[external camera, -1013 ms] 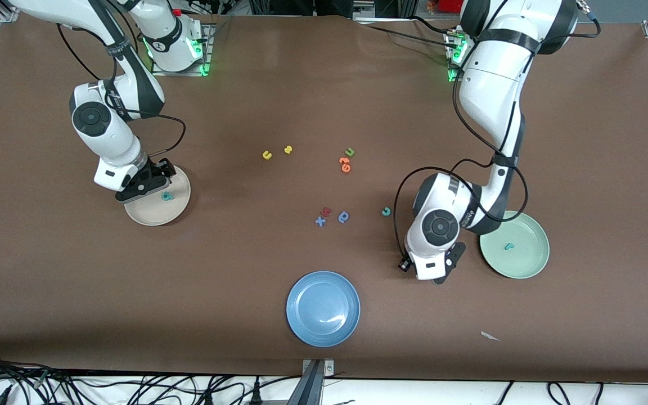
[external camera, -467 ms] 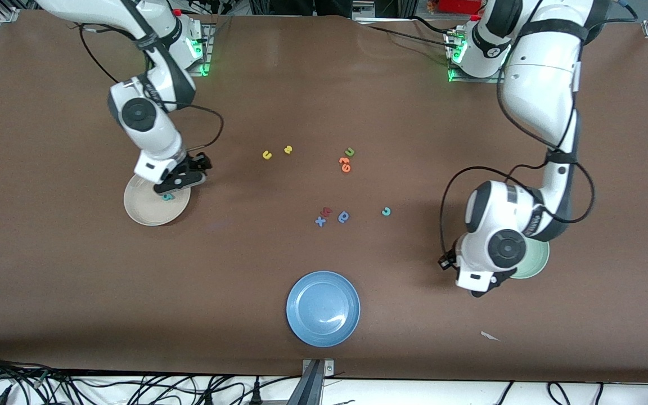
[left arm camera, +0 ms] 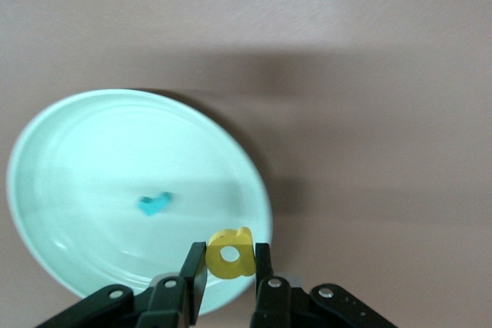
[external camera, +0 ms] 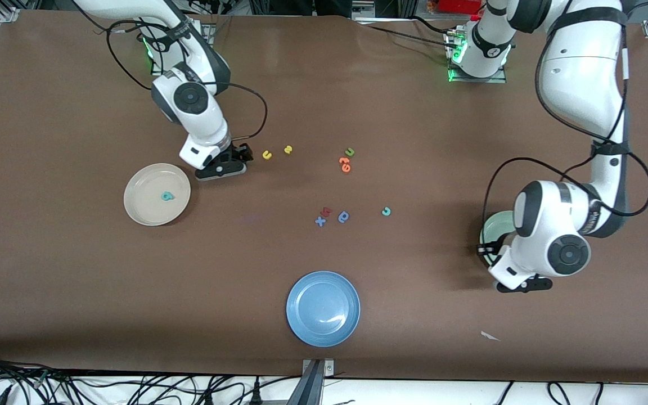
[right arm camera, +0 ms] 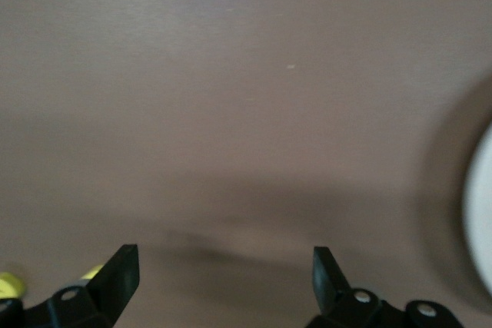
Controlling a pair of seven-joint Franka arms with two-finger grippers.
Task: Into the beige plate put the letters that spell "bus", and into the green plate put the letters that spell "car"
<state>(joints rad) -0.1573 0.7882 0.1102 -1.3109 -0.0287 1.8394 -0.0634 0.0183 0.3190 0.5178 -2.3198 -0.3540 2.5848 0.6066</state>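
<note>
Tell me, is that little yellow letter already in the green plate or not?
Not yet. The left gripper holds the yellow "a" clamped in its jaws above the green plate; only a teal letter lies in it.

Three plates (external camera: 157,194), twelve letters (external camera: 267,155)

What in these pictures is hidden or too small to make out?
- Green plate: front view, mostly covered by the left arm.
- Left tool and its yellow "a": hidden under the wrist in the front view.
- Orange letters: front view, too small to read.
- Beige plate: right wrist view, cut off, blurred.
</note>
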